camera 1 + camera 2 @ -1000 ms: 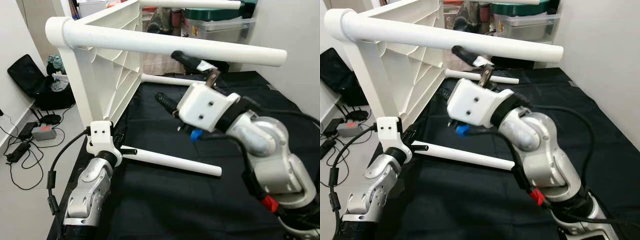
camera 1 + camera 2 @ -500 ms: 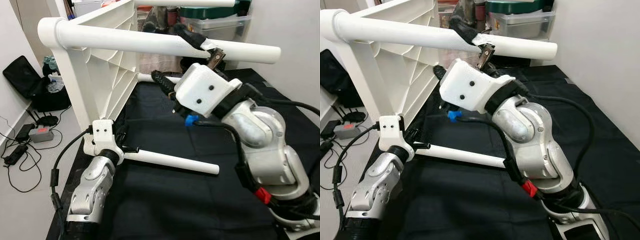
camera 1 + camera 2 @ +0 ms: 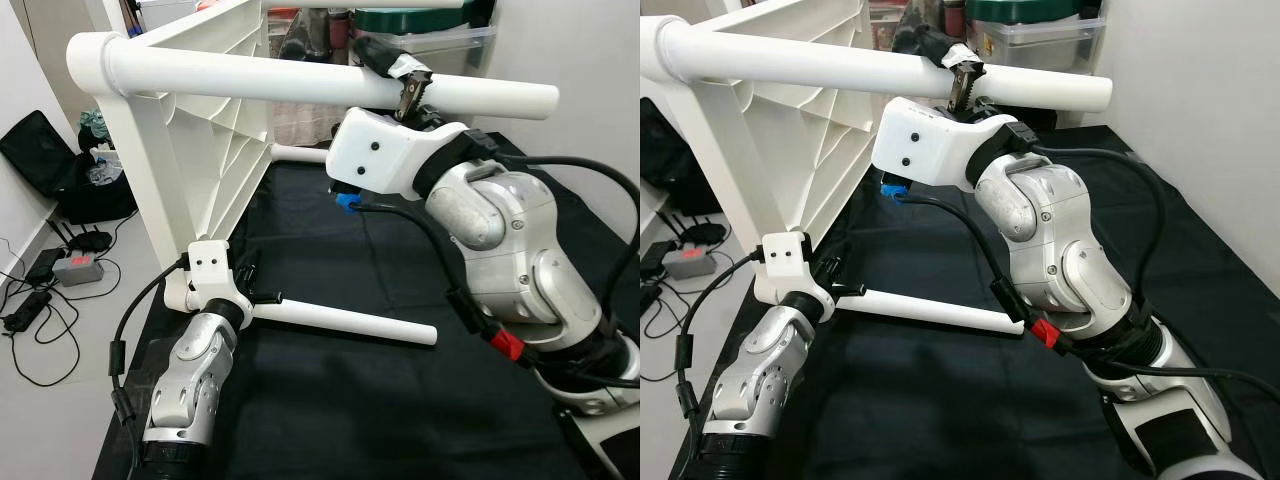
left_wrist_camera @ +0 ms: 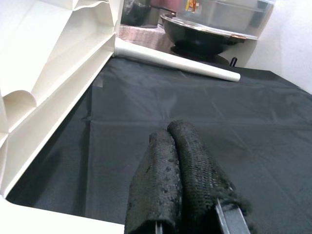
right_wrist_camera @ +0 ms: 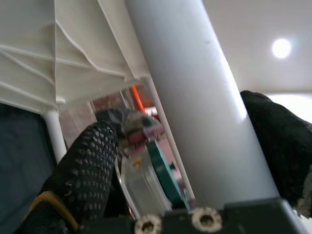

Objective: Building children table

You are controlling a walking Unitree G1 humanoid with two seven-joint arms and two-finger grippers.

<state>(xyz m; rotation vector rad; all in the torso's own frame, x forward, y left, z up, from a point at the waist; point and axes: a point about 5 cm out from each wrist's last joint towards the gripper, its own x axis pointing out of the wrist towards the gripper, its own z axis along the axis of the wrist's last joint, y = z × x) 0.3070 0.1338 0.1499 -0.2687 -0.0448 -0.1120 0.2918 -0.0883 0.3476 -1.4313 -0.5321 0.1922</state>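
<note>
A white children's table [image 3: 215, 130] stands on its side on a black cloth [image 3: 340, 400], its legs pointing right. My right gripper [image 3: 378, 84] is raised to the upper front leg [image 3: 300, 85]. It is open and straddles that leg [image 5: 195, 107], with one finger [image 5: 87, 165] a gap away and the other finger [image 5: 280, 141] close against the far side. My left gripper [image 3: 264, 296] sits low at the base of the lower front leg [image 3: 350, 322]. Its fingers [image 4: 175, 180] are pressed together with nothing between them.
Another white leg [image 4: 175, 61] lies on the cloth at the back. Behind it are a dark pan [image 4: 204, 34] and a lidded storage box [image 3: 440, 40]. A black bag [image 3: 40, 160], cables and a power strip [image 3: 75, 268] lie on the floor at left. A wall closes the right side.
My right gripper has risen from below the upper leg and now has its fingers on either side of it. The left arm has stayed by the lower leg.
</note>
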